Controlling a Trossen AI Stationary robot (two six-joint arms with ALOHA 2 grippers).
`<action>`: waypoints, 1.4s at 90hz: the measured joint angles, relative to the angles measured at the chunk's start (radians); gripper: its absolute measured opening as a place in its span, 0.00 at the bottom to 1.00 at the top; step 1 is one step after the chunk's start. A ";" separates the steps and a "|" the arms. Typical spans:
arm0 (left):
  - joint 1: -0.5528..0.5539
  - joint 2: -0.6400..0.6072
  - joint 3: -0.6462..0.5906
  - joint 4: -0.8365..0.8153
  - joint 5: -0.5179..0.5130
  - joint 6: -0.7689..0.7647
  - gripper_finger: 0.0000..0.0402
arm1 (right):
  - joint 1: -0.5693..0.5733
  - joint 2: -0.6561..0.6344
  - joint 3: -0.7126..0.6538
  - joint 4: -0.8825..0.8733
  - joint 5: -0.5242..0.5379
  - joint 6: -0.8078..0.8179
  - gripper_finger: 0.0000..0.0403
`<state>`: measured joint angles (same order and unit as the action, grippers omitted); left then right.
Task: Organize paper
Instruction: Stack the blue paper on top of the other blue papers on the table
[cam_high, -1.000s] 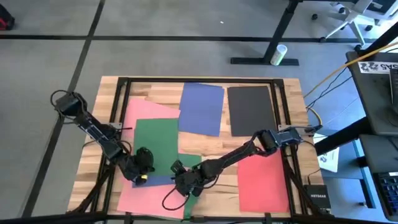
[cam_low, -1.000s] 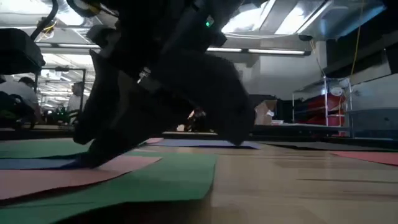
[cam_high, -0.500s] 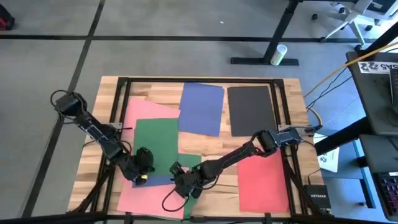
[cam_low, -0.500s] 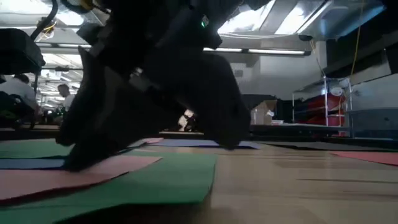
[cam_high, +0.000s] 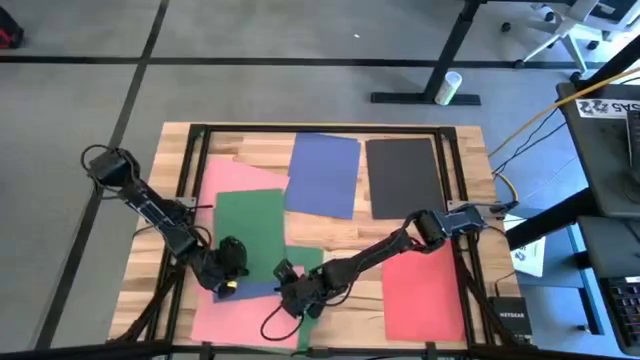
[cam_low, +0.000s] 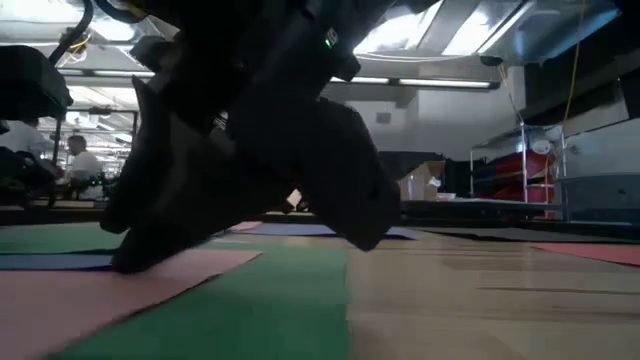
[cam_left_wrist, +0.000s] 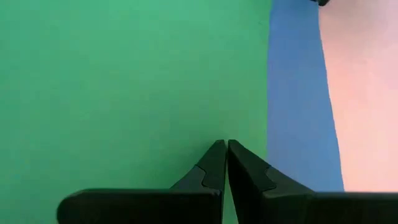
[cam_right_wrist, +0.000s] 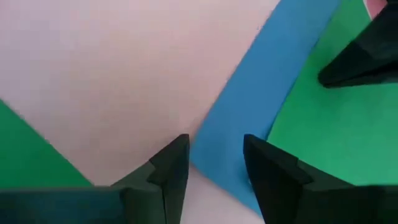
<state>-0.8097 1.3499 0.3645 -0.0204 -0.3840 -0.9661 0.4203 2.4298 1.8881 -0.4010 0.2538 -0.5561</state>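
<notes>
step: gathering the overlapped sheets at the table's 7 o'clock corner; sorting looks early, most sheets lie loose.
left gripper (cam_high: 228, 270): fingers pressed together, tips down on the green sheet (cam_high: 252, 230) near its edge by the blue strip (cam_left_wrist: 297, 106); pinning, nothing held.
right gripper (cam_high: 292, 288): fingers spread narrowly, empty, hovering low over the strip's corner where it lies on the pink sheet (cam_right_wrist: 124, 74).
paper: pink, green, blue stacked at 7–9 o'clock; large blue sheet (cam_high: 322, 174) at 12; black sheet (cam_high: 402, 177) at 1; red sheet (cam_high: 422, 296) at 5.
next: right likely needs to lower and pinch the strip's edge while left holds green flat; thin paper, grip may slip.
</notes>
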 joint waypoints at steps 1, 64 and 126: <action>0.000 0.000 0.000 0.000 0.000 0.000 0.00 | 0.000 0.000 0.000 0.000 0.006 0.000 0.35; 0.000 0.000 0.000 0.001 0.000 0.000 0.00 | 0.018 0.002 0.010 0.034 0.192 -0.080 0.35; 0.000 0.000 0.000 0.001 0.001 -0.003 0.00 | 0.019 0.002 0.011 0.174 0.323 -0.152 0.35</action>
<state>-0.8097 1.3499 0.3645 -0.0193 -0.3832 -0.9691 0.4393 2.4321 1.8992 -0.2266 0.5764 -0.7079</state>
